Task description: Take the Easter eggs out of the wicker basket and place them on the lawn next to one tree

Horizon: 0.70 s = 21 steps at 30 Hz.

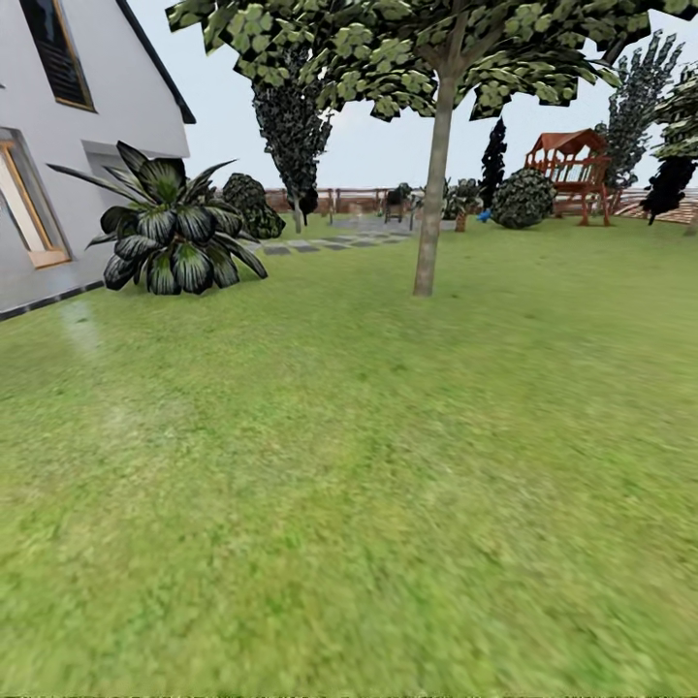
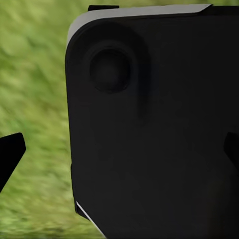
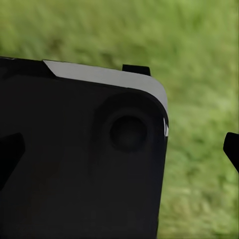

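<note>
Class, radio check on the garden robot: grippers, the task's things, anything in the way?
Both grippers open, fingertips apart over grass, nothing held. Tree ahead across the lawn. Dark robot body close before both wrist cameras.

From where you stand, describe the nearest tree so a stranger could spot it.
Start at the white house, then look right across the lawn. The tree stands alone mid-grass, with a straight pale trunk and green-speckled leaves, unlike the spiky low plant by the wall.

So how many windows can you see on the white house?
2. One dark window sits high on the white house wall at the picture's left edge; one wood-framed window sits lower, cut off by the edge. More may be hidden beyond the frame.
</note>
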Tool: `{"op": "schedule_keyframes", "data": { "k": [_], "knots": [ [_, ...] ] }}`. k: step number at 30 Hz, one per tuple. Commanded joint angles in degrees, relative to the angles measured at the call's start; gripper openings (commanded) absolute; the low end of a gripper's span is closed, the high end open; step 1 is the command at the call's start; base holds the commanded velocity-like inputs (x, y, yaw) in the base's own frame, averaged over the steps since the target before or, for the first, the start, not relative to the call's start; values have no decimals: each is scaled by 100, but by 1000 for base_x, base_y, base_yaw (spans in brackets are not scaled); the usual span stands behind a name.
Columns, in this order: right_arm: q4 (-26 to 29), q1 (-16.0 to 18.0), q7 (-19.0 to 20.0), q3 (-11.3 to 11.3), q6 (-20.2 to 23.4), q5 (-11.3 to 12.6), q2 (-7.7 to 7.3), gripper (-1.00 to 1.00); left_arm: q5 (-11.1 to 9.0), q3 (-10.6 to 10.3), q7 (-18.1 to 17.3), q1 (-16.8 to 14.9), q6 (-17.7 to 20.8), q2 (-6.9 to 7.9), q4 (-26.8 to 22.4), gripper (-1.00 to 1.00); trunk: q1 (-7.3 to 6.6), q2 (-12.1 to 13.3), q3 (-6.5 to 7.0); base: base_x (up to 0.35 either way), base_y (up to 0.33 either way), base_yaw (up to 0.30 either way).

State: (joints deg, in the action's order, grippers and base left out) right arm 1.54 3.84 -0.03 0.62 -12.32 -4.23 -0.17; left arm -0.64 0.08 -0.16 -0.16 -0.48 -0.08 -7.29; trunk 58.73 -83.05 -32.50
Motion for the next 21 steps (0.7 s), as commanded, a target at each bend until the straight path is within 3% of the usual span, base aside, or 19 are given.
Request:
{"op": "schedule_keyframes", "data": {
  "k": [1,15,21],
  "knots": [
    [-4,3,-1,-3,-16,-38,-1,100,-6,1,-2,-1,-5,0,-1,100,0,-2,-14,0,0,5],
    [57,16,-14,-17,-5,-61,-8,100,-6,1,-2,-1,-4,0,-1,100,0,-2,-136,0,0,0],
    [153,20,43,94,4,-160,-14,100,-6,1,-2,-2,-4,0,-1,100,0,-2,-143,0,0,0]
  ]
}}
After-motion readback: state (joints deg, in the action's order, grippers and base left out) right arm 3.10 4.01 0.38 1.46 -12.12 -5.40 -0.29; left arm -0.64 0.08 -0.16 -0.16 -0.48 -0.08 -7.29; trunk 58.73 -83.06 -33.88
